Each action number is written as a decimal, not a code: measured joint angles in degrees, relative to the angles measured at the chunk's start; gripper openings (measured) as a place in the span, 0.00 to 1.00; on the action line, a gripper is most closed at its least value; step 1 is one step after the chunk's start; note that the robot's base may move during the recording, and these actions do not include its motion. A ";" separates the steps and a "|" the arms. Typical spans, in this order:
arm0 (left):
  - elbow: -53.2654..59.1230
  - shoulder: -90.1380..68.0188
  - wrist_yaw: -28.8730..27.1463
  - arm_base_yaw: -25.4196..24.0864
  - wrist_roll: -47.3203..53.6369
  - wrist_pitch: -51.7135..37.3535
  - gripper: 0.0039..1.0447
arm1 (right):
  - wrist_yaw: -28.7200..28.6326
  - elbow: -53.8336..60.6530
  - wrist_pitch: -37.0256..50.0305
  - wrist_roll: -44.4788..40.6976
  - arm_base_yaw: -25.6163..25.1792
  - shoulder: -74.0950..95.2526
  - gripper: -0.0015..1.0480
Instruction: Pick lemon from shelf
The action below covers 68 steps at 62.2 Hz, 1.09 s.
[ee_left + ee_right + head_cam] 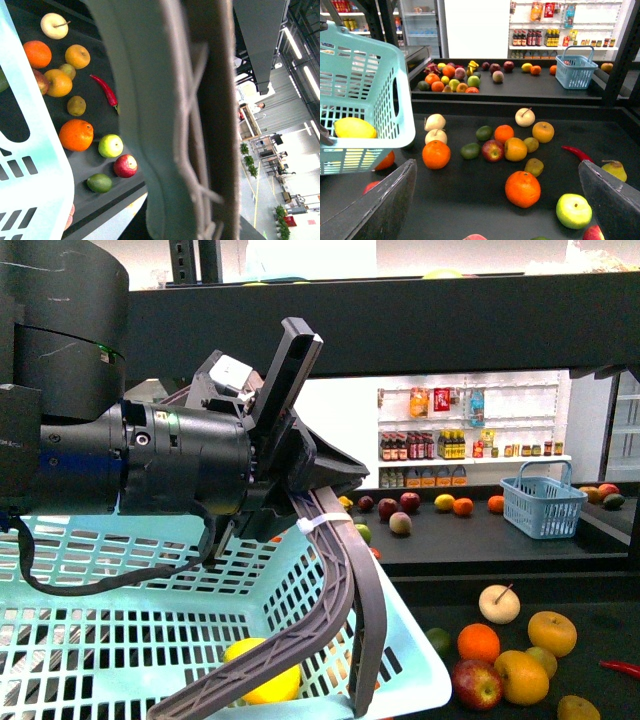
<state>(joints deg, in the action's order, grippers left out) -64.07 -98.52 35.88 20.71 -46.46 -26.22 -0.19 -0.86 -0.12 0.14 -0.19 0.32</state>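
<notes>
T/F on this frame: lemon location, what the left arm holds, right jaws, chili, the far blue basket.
1. The lemon lies inside the teal basket. True.
2. The left gripper holds the teal basket by its grey handle. True.
3. The right gripper is shut on an orange. False: its jaws are open and empty, above the shelf.
4. The red chili is in the teal basket. False: it lies on the shelf.
5. The small blue basket sits on the far tray. True.
</notes>
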 joint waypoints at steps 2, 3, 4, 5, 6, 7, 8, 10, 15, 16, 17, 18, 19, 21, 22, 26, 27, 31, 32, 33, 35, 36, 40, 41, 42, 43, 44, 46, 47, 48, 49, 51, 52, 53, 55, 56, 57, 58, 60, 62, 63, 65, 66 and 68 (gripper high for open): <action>0.44 -0.09 -4.39 0.11 -2.97 -3.26 0.06 | -0.02 0.00 0.00 0.00 0.00 0.00 0.93; 0.50 -0.09 -5.51 0.11 -3.80 -4.02 0.06 | -0.02 0.00 0.00 0.00 0.00 0.00 0.93; 0.57 -0.15 -7.78 0.11 -5.75 -5.49 0.06 | 0.00 0.00 0.02 0.00 0.00 0.00 0.93; 0.57 -0.17 -8.87 0.11 -6.10 -6.12 0.06 | -0.02 0.00 0.02 0.00 0.00 0.00 0.93; 0.57 -0.17 -10.64 0.00 -7.78 -7.32 0.06 | -0.02 0.00 0.02 0.00 0.00 0.00 0.93; 0.57 -0.17 -11.98 -0.35 -8.59 -8.50 0.06 | 0.00 0.00 0.00 0.00 0.00 0.00 0.93; 0.57 -0.17 -12.44 -0.52 -9.25 -8.98 0.06 | 0.00 0.00 0.00 0.00 0.00 0.00 0.93; 0.55 -0.17 -13.79 -1.25 -10.23 -10.27 0.06 | 0.00 0.00 0.02 0.00 0.00 0.00 0.93; 0.55 -0.31 -17.44 -3.54 -13.09 -14.29 0.06 | 0.00 0.00 0.02 0.00 0.00 0.00 0.93; 0.55 -0.50 -18.34 -4.22 -14.25 -15.43 0.06 | 0.00 0.00 0.00 0.00 0.00 0.00 0.93; 0.55 -0.59 -18.78 -4.59 -14.95 -16.06 0.06 | -0.02 0.00 0.02 0.00 0.00 0.00 0.93; 0.55 -0.74 -19.63 -5.38 -16.57 -17.40 0.06 | 0.00 0.00 0.00 0.00 0.00 0.00 0.93; 0.55 -1.01 -20.50 -6.23 -17.94 -18.80 0.06 | 0.00 0.00 0.02 0.00 0.00 0.00 0.93; 0.55 -1.36 -21.77 -7.58 -20.04 -20.98 0.06 | -0.02 0.00 0.02 0.00 0.00 0.00 0.93; 0.55 -1.49 -22.21 -8.07 -20.39 -21.73 0.06 | -0.02 0.00 0.00 0.00 0.00 0.00 0.93; 0.55 -2.08 -24.37 -11.02 -24.15 -25.05 0.06 | 0.00 0.00 0.00 0.00 0.00 0.00 0.93; 0.57 -2.19 -24.92 -12.02 -25.18 -25.88 0.06 | 0.00 0.00 0.00 0.00 0.00 0.00 0.93; 0.57 -2.67 -25.57 -14.99 -27.98 -28.37 0.06 | 0.00 0.00 0.00 0.00 0.00 0.00 0.93; 0.59 -2.78 -25.59 -15.93 -28.92 -29.09 0.06 | 0.00 0.00 0.00 0.00 0.00 0.00 0.93; 0.59 -2.78 -25.57 -16.39 -29.09 -29.44 0.06 | 0.00 0.00 0.02 0.00 0.00 0.00 0.93; 0.81 -2.89 -25.42 -18.18 -30.56 -30.99 0.06 | -0.02 0.00 0.02 0.00 0.00 0.00 0.93; 0.87 -2.91 -25.40 -18.60 -30.69 -31.36 0.06 | -0.02 0.00 0.02 0.00 0.00 0.00 0.93; 1.20 -3.08 -24.94 -21.51 -32.37 -33.44 0.06 | -0.02 0.00 0.00 0.00 0.00 0.00 0.93; 1.22 -3.10 -24.87 -21.92 -32.57 -33.64 0.06 | -0.02 0.00 0.02 0.00 0.00 0.00 0.93; 1.22 -3.19 -24.68 -22.71 -32.98 -33.94 0.06 | 0.00 0.00 0.02 0.00 0.00 0.00 0.93; 1.25 -3.21 -24.55 -23.12 -33.16 -34.12 0.06 | -0.02 0.00 0.00 0.00 0.00 0.00 0.93; 1.25 -3.39 -24.37 -23.93 -33.44 -34.56 0.06 | 0.00 0.00 0.00 0.00 0.00 0.00 0.93; 1.27 -3.63 -24.00 -25.14 -34.03 -35.47 0.06 | 0.00 0.00 0.00 0.00 0.00 0.00 0.93; 1.31 -3.87 -23.85 -25.90 -34.47 -36.17 0.06 | 0.00 0.00 0.02 0.00 0.00 0.00 0.93; 1.36 -3.93 -23.82 -26.29 -34.80 -36.54 0.06 | 0.00 0.00 0.00 0.00 0.00 0.00 0.93; 1.42 -4.13 -23.65 -27.06 -35.15 -37.29 0.06 | 0.00 0.00 0.00 0.00 0.00 0.00 0.93; 1.51 -4.52 -23.32 -28.15 -35.93 -38.45 0.06 | 0.00 0.00 0.00 0.00 0.00 0.00 0.93; 1.55 -4.81 -22.95 -28.85 -36.44 -39.21 0.06 | 0.00 0.00 0.00 0.00 0.00 0.00 0.93; 1.55 -4.92 -22.80 -29.18 -36.54 -39.58 0.06 | 0.00 0.00 0.02 0.00 0.00 0.00 0.93; 1.62 -5.35 -22.27 -30.16 -37.18 -40.54 0.06 | 0.00 0.00 0.00 0.00 0.00 0.00 0.93; 1.66 -5.62 -21.84 -30.75 -37.62 -41.29 0.06 | -0.02 0.00 0.00 0.00 0.00 0.00 0.93; 1.70 -5.90 -21.29 -31.34 -37.94 -41.94 0.06 | 0.00 0.00 0.02 0.00 0.00 0.00 0.93; 1.75 -5.99 -21.00 -31.63 -38.07 -42.25 0.06 | 0.00 0.00 0.02 0.00 0.00 0.00 0.93; 1.90 -6.47 -20.46 -32.52 -38.34 -43.04 0.06 | -0.02 0.00 0.02 0.00 0.00 0.00 0.93; 2.19 -7.13 -19.71 -33.59 -38.58 -44.39 0.06 | 0.00 0.00 0.00 0.00 0.00 0.00 0.93; 2.23 -7.37 -19.71 -33.83 -38.62 -44.72 0.06 | 0.00 0.00 0.00 0.00 0.00 0.00 0.93; 2.36 -7.87 -19.39 -34.56 -38.84 -45.77 0.06 | 0.00 0.00 0.02 0.00 0.00 0.00 0.93; 2.43 -8.37 -19.28 -34.99 -39.06 -46.42 0.06 | 0.00 0.00 0.02 0.00 0.00 0.00 0.93; 2.51 -8.85 -18.97 -35.63 -39.45 -47.32 0.06 | 0.00 0.00 0.00 0.00 0.00 0.00 0.93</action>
<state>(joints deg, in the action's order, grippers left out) -61.56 -107.37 16.91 -14.92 -85.91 -73.54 -0.19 -0.86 -0.12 0.14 -0.19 0.32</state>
